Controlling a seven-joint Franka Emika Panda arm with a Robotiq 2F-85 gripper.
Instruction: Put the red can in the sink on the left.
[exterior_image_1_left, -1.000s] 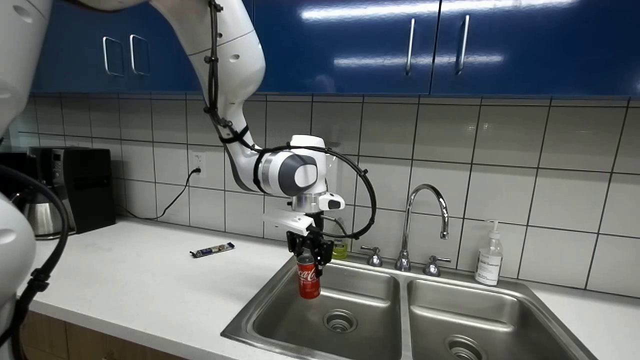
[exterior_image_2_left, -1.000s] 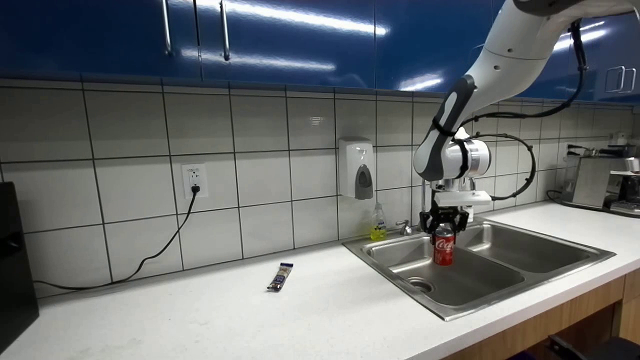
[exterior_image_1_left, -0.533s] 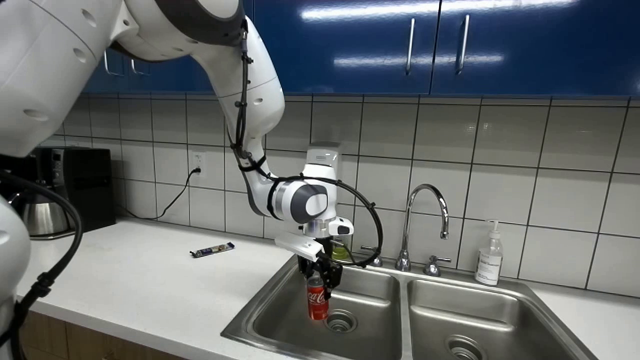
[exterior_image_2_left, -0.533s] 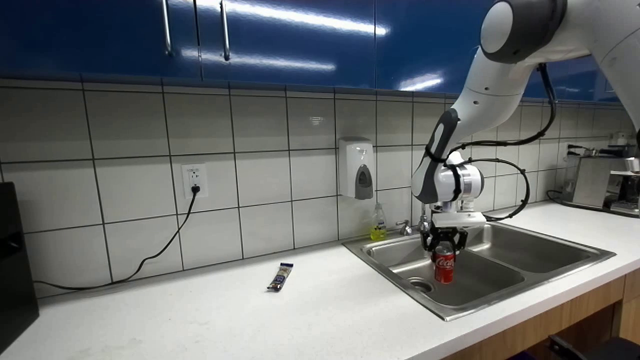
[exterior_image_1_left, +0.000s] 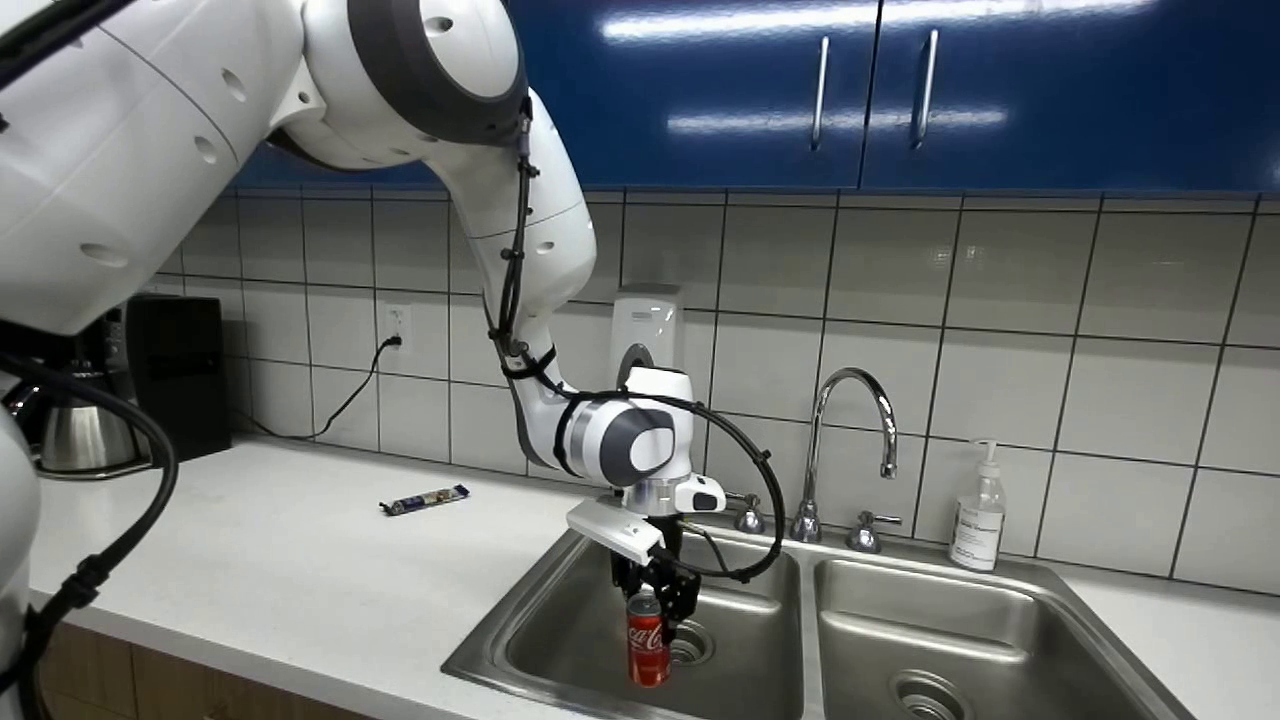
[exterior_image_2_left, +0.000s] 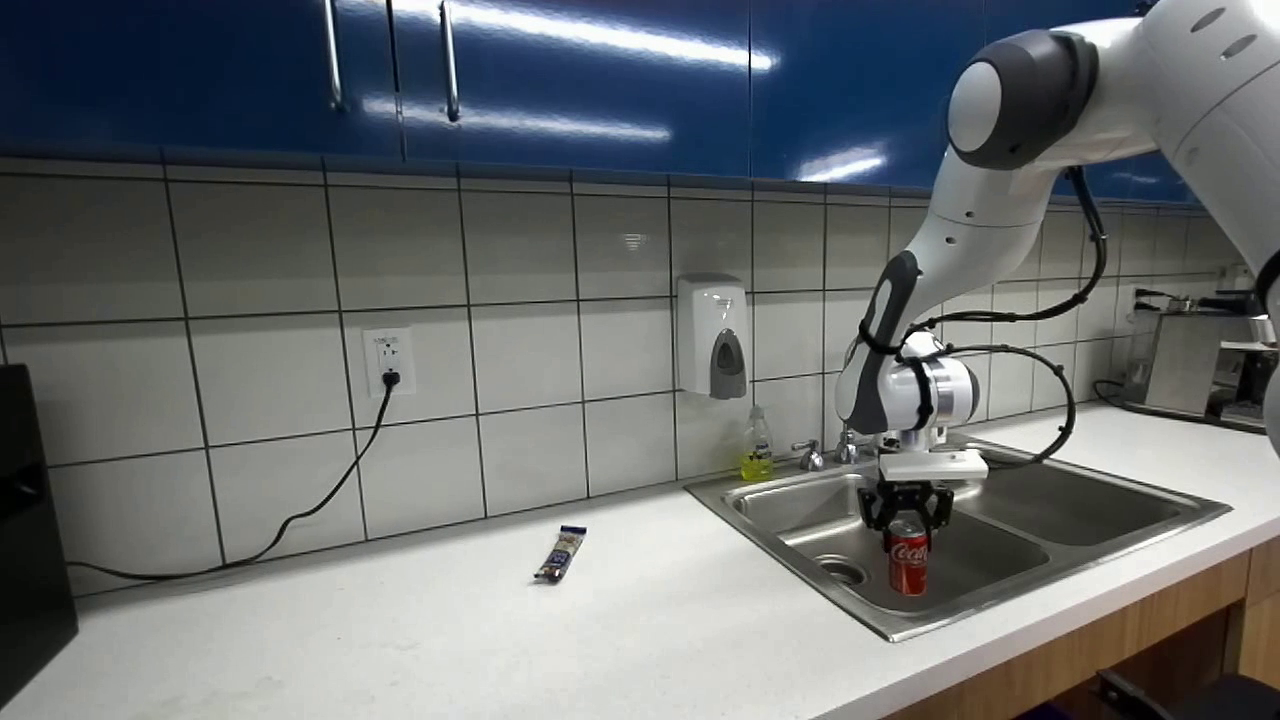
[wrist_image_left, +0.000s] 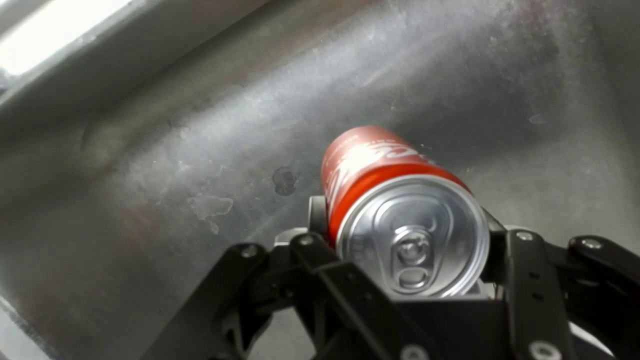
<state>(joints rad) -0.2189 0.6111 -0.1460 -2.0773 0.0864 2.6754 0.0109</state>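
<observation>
The red can (exterior_image_1_left: 649, 655) is upright inside the left basin (exterior_image_1_left: 745, 675) of the double sink, in front of the drain in an exterior view. The can (exterior_image_2_left: 908, 568) and the same basin (exterior_image_2_left: 985, 550) also show in an exterior view. My gripper (exterior_image_1_left: 652, 603) points down and is shut on the can's upper part; the gripper (exterior_image_2_left: 907, 532) shows the same there. In the wrist view the can (wrist_image_left: 375, 155) sits between the two fingers of the gripper (wrist_image_left: 406, 222), its silver lid facing me. I cannot tell whether its bottom touches the basin floor.
A divider (exterior_image_1_left: 812, 640) separates the left basin from the right basin (exterior_image_1_left: 930, 610). The faucet (exterior_image_1_left: 850, 380) and handles stand behind. A soap pump bottle (exterior_image_1_left: 978, 515) is at back right, a yellow soap bottle (exterior_image_2_left: 757, 450) at back left. A wrapped bar (exterior_image_1_left: 424, 499) lies on the counter (exterior_image_1_left: 250, 540).
My gripper has moved down with the can held in it, from above the left basin to low inside it. It has also shifted slightly toward the sink's front edge.
</observation>
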